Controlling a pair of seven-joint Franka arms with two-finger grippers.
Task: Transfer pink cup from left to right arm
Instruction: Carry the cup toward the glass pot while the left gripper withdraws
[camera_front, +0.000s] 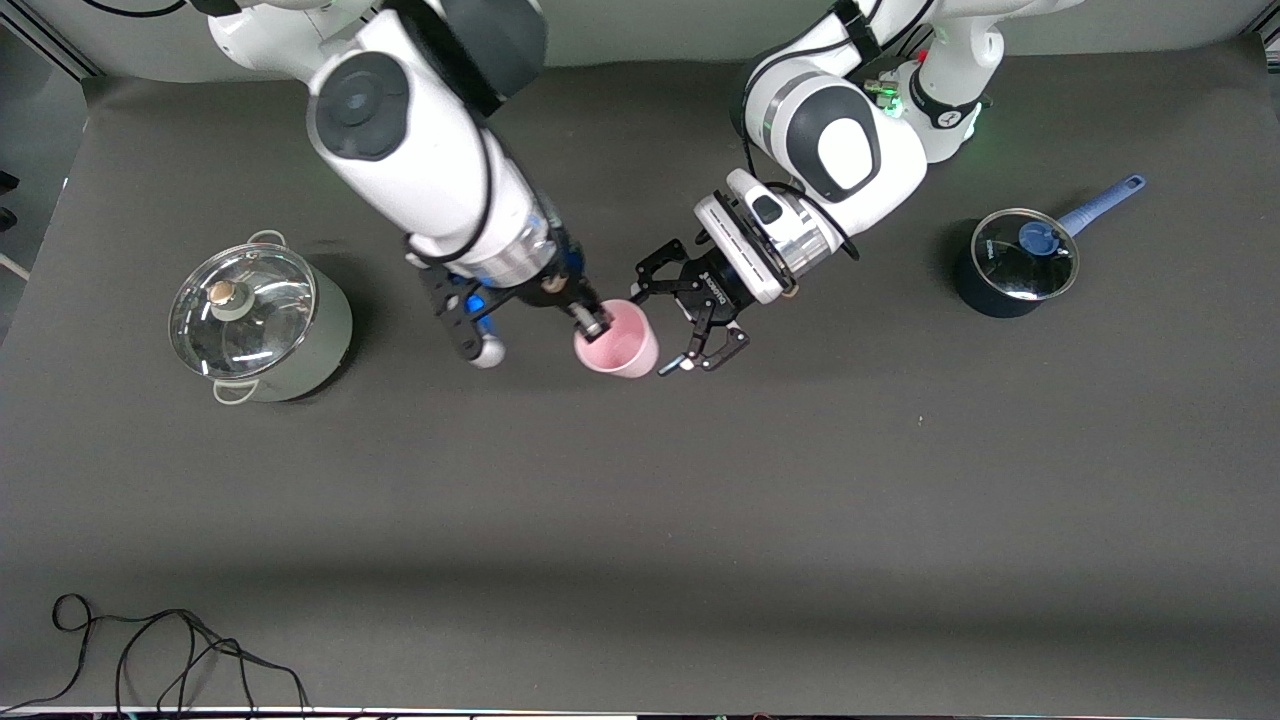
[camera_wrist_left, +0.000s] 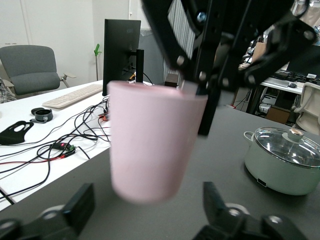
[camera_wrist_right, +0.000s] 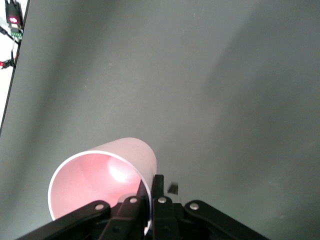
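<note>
Handover nearly done: my right gripper is pinching the pink cup by its rim, above the worktop. My left gripper is hanging spread wide beside the cup, not touching. Next: pull left clear.

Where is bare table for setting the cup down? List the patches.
The widest bare stretch runs nearer the camera than the pink cup, up to the cable. Another lies between the left end effector and the saucepan. It is crowded between the right end effector and the lidded pot.
</note>
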